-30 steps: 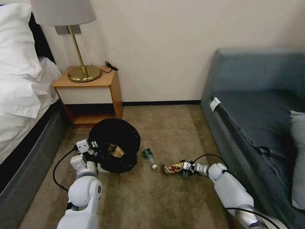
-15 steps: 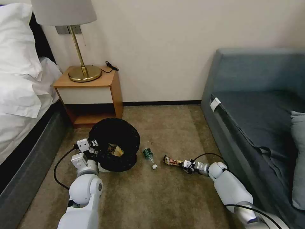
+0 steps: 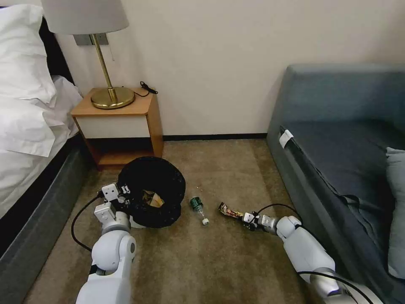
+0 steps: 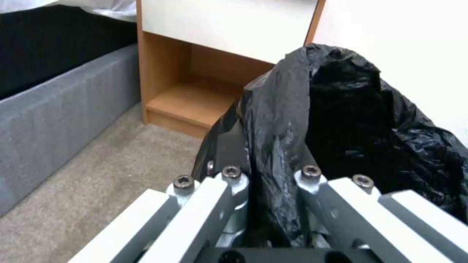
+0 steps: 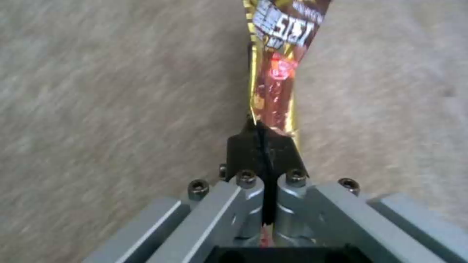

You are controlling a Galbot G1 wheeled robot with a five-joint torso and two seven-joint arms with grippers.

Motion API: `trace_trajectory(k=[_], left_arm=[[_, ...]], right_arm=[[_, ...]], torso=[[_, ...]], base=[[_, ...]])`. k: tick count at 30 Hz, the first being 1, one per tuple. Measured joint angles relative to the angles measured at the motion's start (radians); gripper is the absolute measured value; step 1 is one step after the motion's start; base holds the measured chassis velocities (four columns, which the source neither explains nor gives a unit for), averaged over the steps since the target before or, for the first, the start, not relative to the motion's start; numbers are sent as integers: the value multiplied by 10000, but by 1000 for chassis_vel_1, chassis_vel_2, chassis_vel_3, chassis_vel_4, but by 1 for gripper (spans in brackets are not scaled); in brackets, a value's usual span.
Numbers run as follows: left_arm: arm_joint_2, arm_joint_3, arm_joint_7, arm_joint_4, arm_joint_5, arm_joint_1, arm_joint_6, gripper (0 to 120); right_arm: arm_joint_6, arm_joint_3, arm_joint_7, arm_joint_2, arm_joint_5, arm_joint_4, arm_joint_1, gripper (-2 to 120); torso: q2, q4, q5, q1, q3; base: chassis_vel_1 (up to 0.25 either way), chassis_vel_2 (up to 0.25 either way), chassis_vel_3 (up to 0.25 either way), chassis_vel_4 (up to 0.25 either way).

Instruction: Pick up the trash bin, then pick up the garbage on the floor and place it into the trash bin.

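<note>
Carpet [image 3: 219, 253]; right hand [image 5: 263, 137] pinching wrapper [image 5: 280, 65], left hand [image 4: 273, 175] seemingly clamping trash bin [image 3: 152, 192] liner.

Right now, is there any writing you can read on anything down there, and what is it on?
Snack wrapper, pinched in the right gripper: large white print, too blurred to read for certain.
Green bottle on the carpet: label too small to read.
Trash bin, held by the left gripper: no writing seen.

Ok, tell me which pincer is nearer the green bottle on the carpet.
Right, clearly. The right pincer, shut on the snack wrapper, sits on the green bottle's sofa side. The left pincer grips the trash bin rim on the bin's far side from it.
</note>
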Motion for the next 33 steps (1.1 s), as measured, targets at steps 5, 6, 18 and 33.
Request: trace_trajectory(k=[5, 6, 18, 33], left_arm=[[-1, -6, 0, 4, 0, 27, 0, 5], [-6, -7, -4, 47, 2, 36, -1, 5], [-76, 81, -53, 347, 42, -116, -39, 5], [-283, 259, -96, 344, 227, -162, -36, 5]], right_arm=[[-40, 108, 130, -6, 934, 416, -67, 0], [-93, 116, 258, -20, 1569, 846, -152, 0], [-80, -2765, 3475, 189, 7967, 5368, -1046, 0], [-314, -6285, 5319, 1830, 8028, 6148, -224, 0]], torso=[[0, 0, 0, -1, 0], [0, 0, 0, -1, -1], [2, 0, -1, -1, 0], [2, 1, -3, -1, 0]], base=[[0, 0, 0, 0], [0, 0, 0, 0], [0, 0, 0, 0], [0, 0, 0, 0]])
